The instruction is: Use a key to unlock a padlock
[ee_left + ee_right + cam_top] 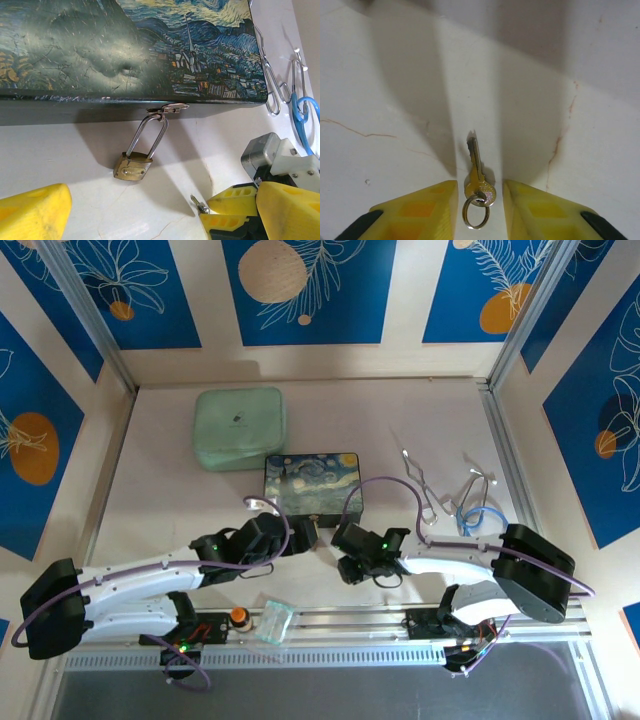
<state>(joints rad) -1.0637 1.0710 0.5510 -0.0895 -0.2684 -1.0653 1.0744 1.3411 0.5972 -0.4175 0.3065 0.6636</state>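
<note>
The small brass padlock [132, 167] hangs by its thin silver shackle from the hasp of the painted box [125, 45] and rests on the white table. The key [479, 175], on a small ring, lies flat on the table with its blade pointing away. My right gripper [480, 192] straddles the key head, with a narrow gap left on each side of it. In the left wrist view the key tip [199, 204] pokes out between those yellow fingers [235, 192]. My left gripper [160, 215] stands wide open, facing the padlock from a short way off.
The painted box [312, 483] sits mid-table with a mint-green case [240, 428] behind it. Bent silver wire pieces [425, 485] and a blue loop [480, 518] lie to the right. An orange knob [238, 616] and a clear bag [275, 620] sit on the near rail.
</note>
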